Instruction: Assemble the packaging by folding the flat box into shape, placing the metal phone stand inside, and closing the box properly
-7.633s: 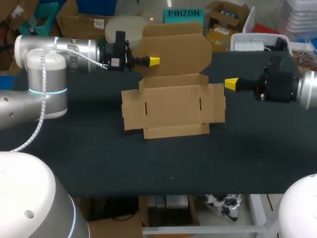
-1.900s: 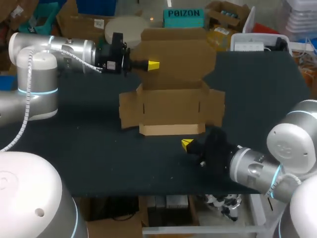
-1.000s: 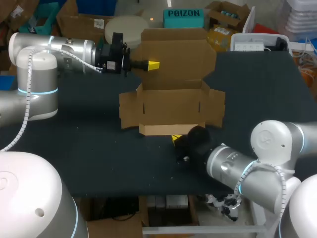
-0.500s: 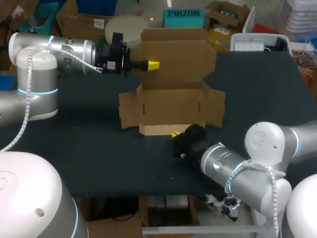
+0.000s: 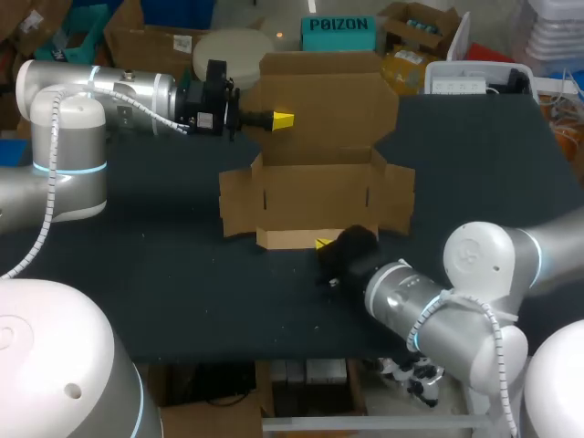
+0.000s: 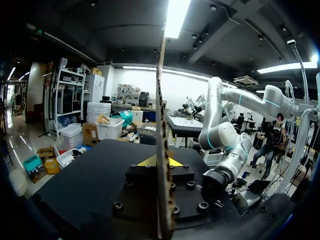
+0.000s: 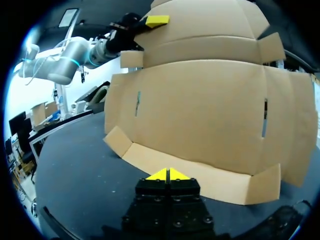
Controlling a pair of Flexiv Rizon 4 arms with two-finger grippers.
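Looking down on the counter, you see the flat box lying open near the middle, its lid flap raised at the far side. Your left claw is clamped on this flap (the cardboard edge passes between the yellow tips). Your right claw, fingers together, sits low just before the front flap.

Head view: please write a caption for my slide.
Left gripper holds the raised lid of the cardboard box; right gripper, shut, points at its front flap.
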